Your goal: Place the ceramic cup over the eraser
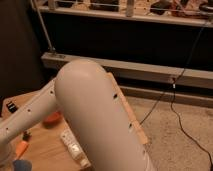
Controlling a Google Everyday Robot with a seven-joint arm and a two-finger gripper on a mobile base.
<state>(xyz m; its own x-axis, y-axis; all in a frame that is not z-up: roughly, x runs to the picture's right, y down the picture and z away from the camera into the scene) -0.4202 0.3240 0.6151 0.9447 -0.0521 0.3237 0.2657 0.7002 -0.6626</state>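
Ceramic cup (21, 165) was spotted at 7 o'clock beside the gripper (6, 155), whose grip couldn't be told. Eraser (10, 106) at 9 o'clock could well be missed, with the counter (47, 150) half-hidden by the arm (95, 120).

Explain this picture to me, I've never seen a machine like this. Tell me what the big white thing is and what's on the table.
The big white shape is a robot arm, seen very close from above. It reaches to the lower left, where its claw is mostly cut off by the picture's edge, beside a small blue cup. Whether it holds anything does not show. On the wooden table lie a red-orange bowl, a white oblong object, a small orange item and a small dark block near the left edge.
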